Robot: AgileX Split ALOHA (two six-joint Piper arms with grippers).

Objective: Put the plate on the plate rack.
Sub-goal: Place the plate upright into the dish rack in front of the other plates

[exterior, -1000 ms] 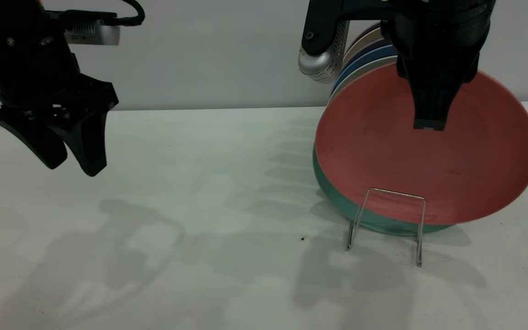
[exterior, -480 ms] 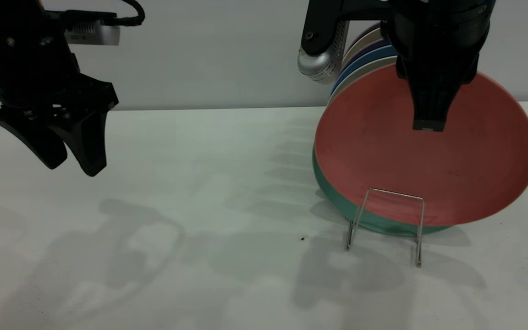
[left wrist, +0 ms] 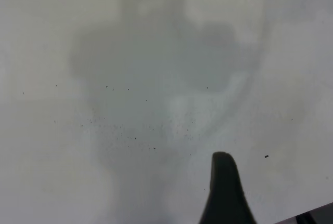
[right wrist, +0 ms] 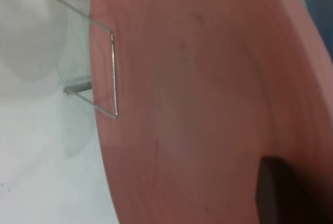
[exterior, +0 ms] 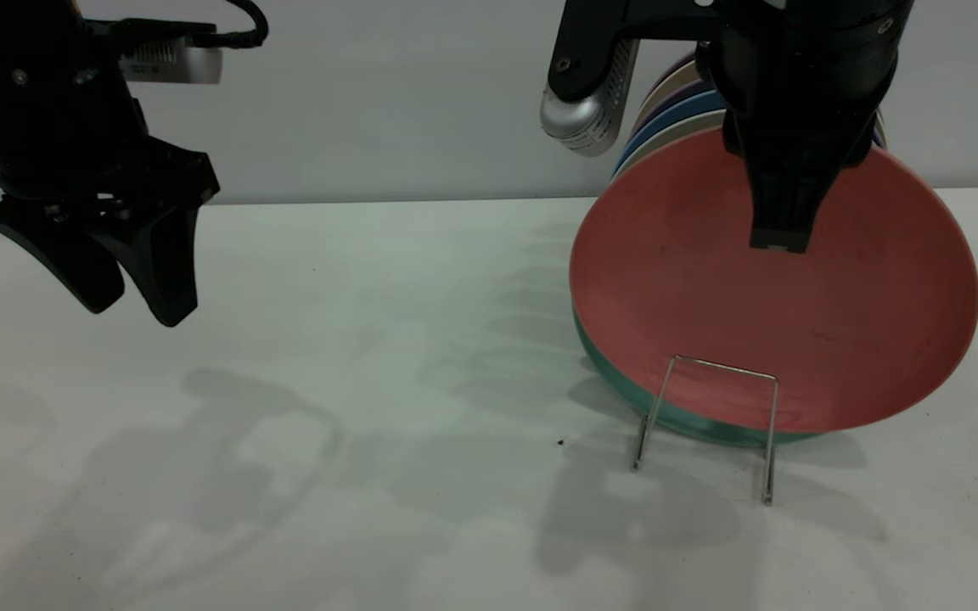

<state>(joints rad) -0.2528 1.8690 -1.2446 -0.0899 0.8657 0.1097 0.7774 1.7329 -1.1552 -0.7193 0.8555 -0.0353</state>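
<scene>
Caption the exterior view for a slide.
Right gripper holds the salmon-pink plate by its top rim behind the front loop of the wire plate rack; left gripper hangs idle.

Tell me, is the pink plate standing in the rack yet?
Not yet, still held up. Its lower edge is behind the front wire loop, against the green plate; the right gripper grips its top.

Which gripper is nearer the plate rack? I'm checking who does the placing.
Right. The right gripper grips the plate above the plate rack; the left gripper hangs far aside.

Salmon-pink plate [exterior: 773, 322] is held tilted behind the wire plate rack's [exterior: 704, 422] front loop.
</scene>
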